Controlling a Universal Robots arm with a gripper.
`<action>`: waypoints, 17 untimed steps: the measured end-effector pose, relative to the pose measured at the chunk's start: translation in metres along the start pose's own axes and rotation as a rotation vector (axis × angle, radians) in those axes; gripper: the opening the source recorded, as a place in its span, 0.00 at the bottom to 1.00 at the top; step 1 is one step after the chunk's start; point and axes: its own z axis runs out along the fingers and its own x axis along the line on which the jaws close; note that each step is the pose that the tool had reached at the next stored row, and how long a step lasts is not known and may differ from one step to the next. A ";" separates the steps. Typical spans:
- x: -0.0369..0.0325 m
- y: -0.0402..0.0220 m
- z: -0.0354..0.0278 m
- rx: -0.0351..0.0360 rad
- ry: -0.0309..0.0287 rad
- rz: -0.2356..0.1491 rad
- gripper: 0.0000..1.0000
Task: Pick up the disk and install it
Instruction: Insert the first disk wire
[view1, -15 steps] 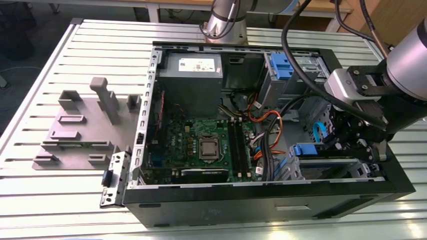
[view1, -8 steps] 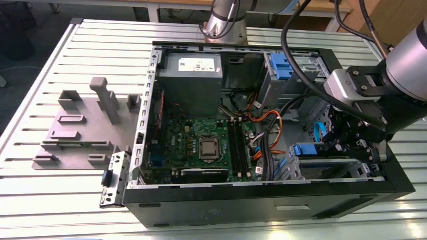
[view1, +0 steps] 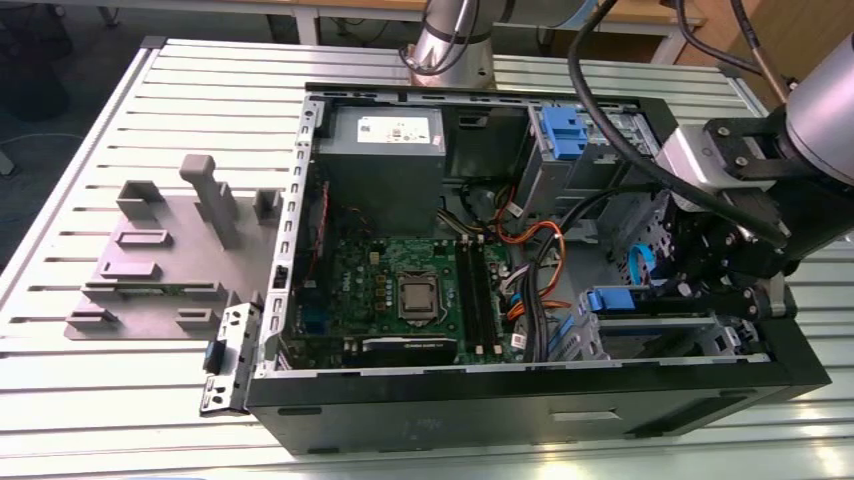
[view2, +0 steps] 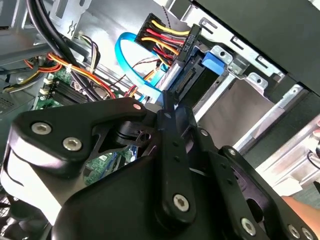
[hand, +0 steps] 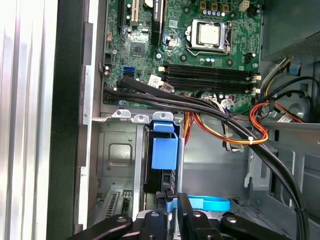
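Observation:
The disk stands on edge in the grey metal drive cage at the near right corner of the open computer case. Its blue carrier bracket and dark body show in the first wrist view. The second wrist view has the blue bracket beside a plug with red, yellow and black wires. My gripper reaches into the case from the exterior view's right. Its black fingers are slightly open, with the tips right at the disk's end and nothing between them.
The case holds a green motherboard, a grey power supply, cable bundles and a light blue cable loop near my fingers. A blue-handled carrier sits on the far cage. A grey slotted stand is on the slatted table.

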 end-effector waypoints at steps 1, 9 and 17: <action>-0.0002 0.0000 -0.0020 0.0000 0.0000 0.000 0.24; -0.0011 -0.0001 -0.0108 0.0000 -0.0004 0.000 0.24; -0.0009 -0.0073 -0.0102 0.0003 -0.0001 0.003 0.24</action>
